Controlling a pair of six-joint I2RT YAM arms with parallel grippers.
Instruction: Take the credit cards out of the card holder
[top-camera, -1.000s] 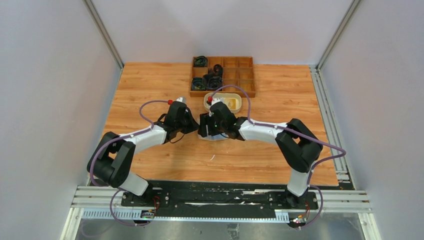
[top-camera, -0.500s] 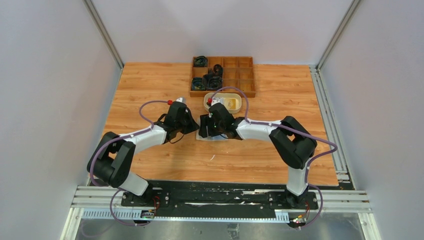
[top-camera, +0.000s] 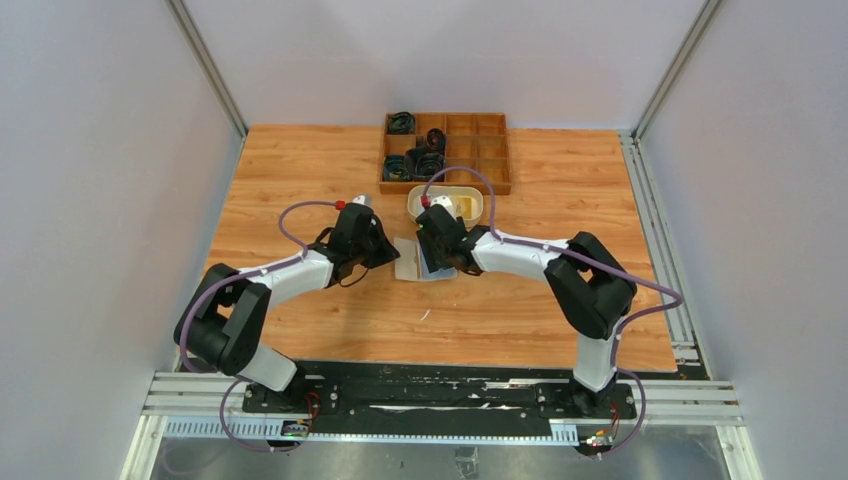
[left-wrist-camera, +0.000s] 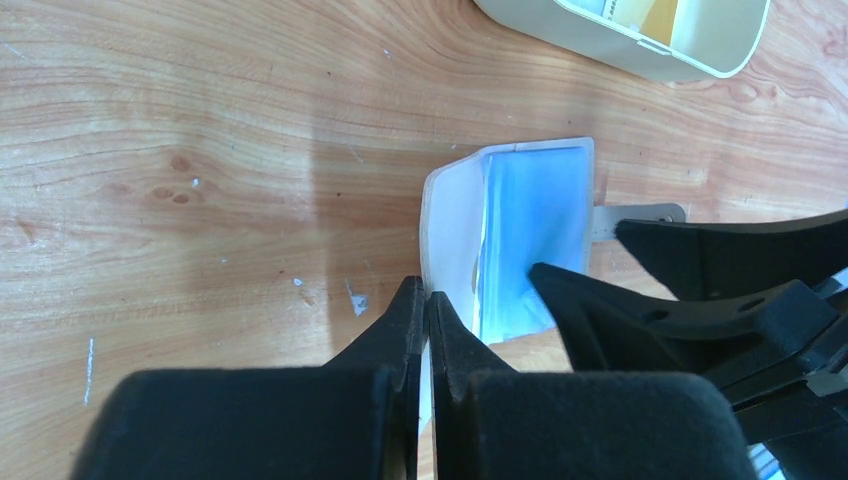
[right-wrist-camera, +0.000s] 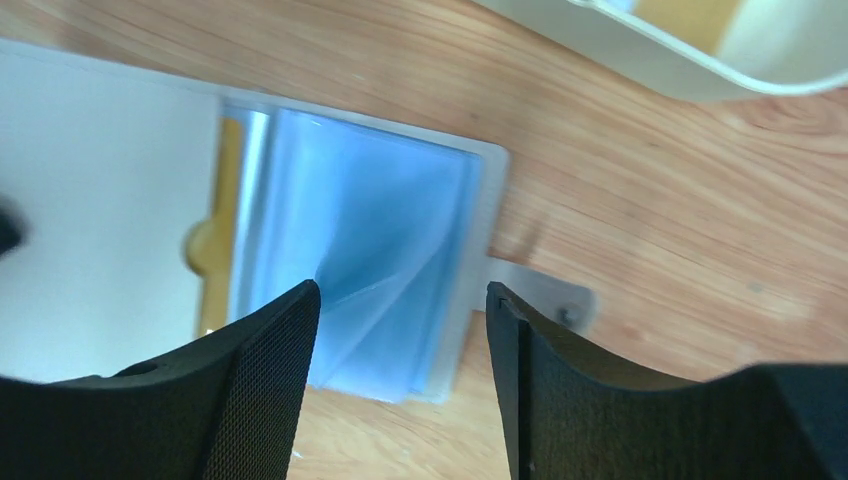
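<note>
The big wooden table (top-camera: 300, 180) has a brown tray (top-camera: 490, 150) at the far side, cut into little boxes. Some boxes on its left side hold black curled-up things (top-camera: 415, 163); I cannot tell what they are. Just in front of the tray sits a cream dish (top-camera: 478, 207) with something white and something yellow inside.

The card holder (left-wrist-camera: 450, 220) lies open on the table, near the dish and in the middle between my two arms. The blue cards (left-wrist-camera: 530, 220) are tucked in its right half. Its little tab (left-wrist-camera: 640, 213) sticks out flat on the right.

My left arm (top-camera: 290, 275) and my right arm (top-camera: 530, 260) both bend in from the sides, elbows out, and meet over the card holder.

The left gripper (left-wrist-camera: 425, 310) is squeezed tight on the edge of the holder's left flap, which curls up off the table. The right gripper (right-wrist-camera: 400, 295) points down over the cards with its fingers wide apart. One finger (left-wrist-camera: 560, 285) rests on the blue cards. It has not grabbed anything.
</note>
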